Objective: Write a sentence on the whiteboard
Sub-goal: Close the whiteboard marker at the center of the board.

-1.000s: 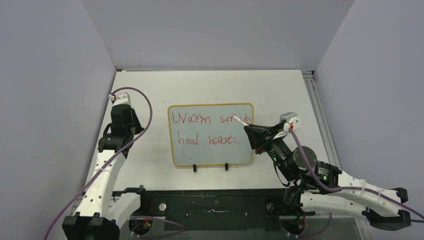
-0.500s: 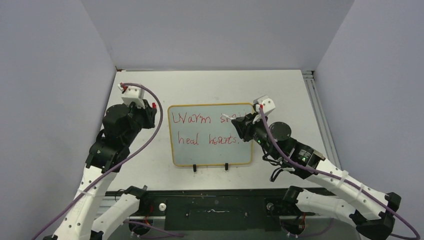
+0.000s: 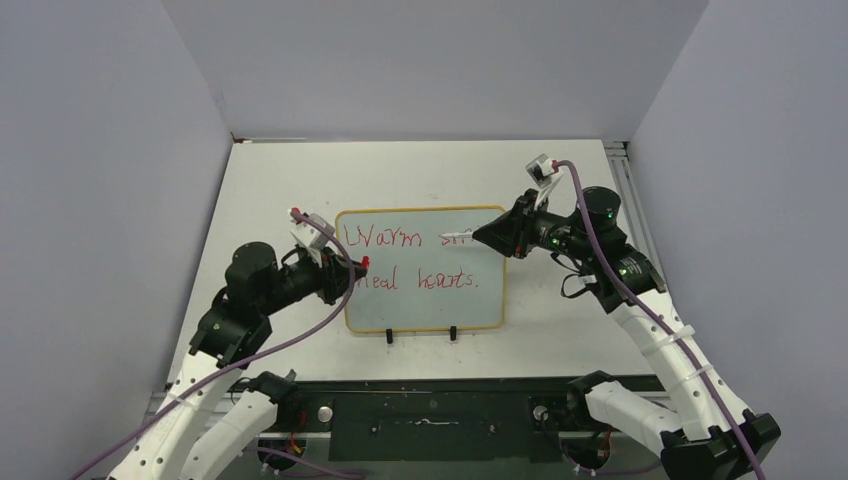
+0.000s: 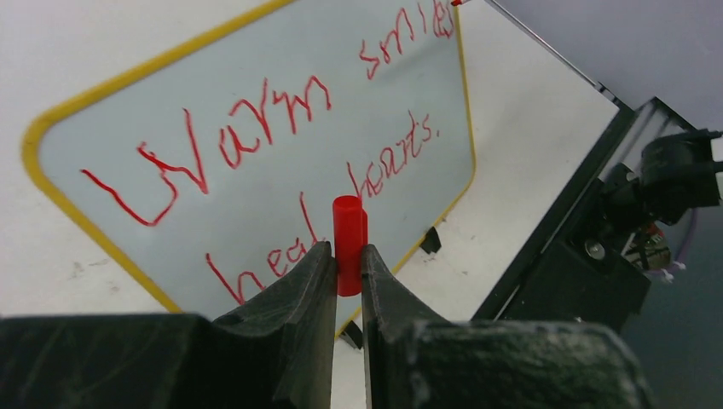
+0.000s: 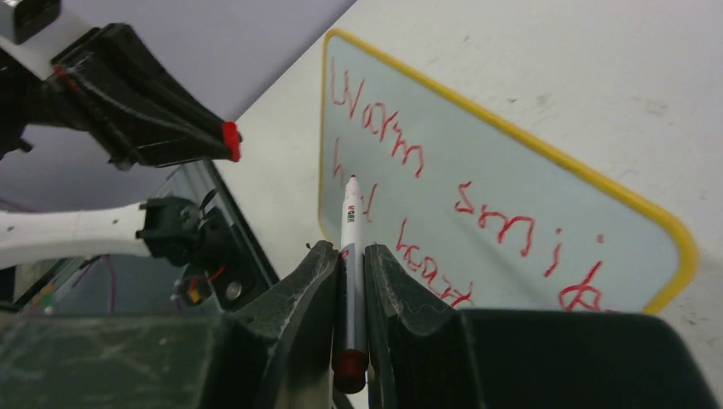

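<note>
Pale shiny whiteboard (image 3: 420,305) with yellow-orange frame lies flat, middle of white table (image 3: 300,180). Thin red handwritten sentence (image 3: 380,238) on it. At board's left edge, left claw (image 3: 354,266) pinches small red plastic cap (image 4: 349,243). Over top right corner, right claw (image 3: 480,238) pinches white marker pen (image 5: 351,230).

Pale whiteboard (image 3: 420,308), yellow-orange frame, two black feet, red two-line sentence (image 3: 383,238) across it

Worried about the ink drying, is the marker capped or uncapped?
Uncapped. The marker in the right gripper shows a bare tip; the red cap is pinched in the left gripper, apart from it.
</note>
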Robot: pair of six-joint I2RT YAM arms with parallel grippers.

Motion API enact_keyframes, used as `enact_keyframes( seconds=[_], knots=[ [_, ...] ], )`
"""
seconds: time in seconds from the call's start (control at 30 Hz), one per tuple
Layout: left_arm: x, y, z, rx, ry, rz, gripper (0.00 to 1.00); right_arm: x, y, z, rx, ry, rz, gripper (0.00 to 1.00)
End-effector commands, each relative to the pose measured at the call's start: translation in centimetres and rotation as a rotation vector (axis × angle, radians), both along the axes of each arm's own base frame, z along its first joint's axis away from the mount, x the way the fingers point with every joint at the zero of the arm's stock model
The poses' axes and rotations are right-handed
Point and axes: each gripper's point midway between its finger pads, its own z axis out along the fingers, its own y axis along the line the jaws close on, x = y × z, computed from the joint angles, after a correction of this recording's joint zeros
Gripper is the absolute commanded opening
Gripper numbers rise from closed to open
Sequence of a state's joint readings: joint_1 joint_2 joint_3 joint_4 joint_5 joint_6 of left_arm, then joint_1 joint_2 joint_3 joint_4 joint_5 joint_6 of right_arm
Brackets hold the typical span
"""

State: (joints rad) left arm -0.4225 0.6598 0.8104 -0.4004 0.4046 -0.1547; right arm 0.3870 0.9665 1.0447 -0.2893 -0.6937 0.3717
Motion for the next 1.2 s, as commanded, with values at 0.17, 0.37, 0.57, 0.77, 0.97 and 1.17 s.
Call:
enact_keyframes(
  seconds=[0.17, 0.37, 0.57, 0.77, 0.97, 1.17],
  knots=[
    [-4.4, -4.3, -1.9, -0.045, 0.015, -0.311, 0.00, -6.4, 2.2, -1.9, -0.011, 0.160, 0.316, 0.05],
    [-6.3, -6.0, -4.5, 0.021, 0.044, -0.389, 0.00, -8.7, 3.4, -2.9, -0.027, 0.217, 0.412, 0.05],
    [-7.9, -7.1, -6.0, 0.092, 0.063, -0.438, 0.00, -10.0, 4.4, -3.8, -0.031, 0.265, 0.490, 0.05],
    [-8.5, -7.5, -6.5, 0.108, 0.071, -0.464, 0.00, -10.7, 4.7, -4.6, -0.052, 0.283, 0.523, 0.05],
    [-8.9, -7.9, -6.9, 0.123, 0.080, -0.487, 0.00, -10.9, 4.7, -5.1, -0.064, 0.291, 0.530, 0.05],
    [-9.3, -8.0, -7.0, 0.128, 0.080, -0.500, 0.00, -11.0, 4.9, -5.5, -0.072, 0.296, 0.537, 0.05]
  ],
)
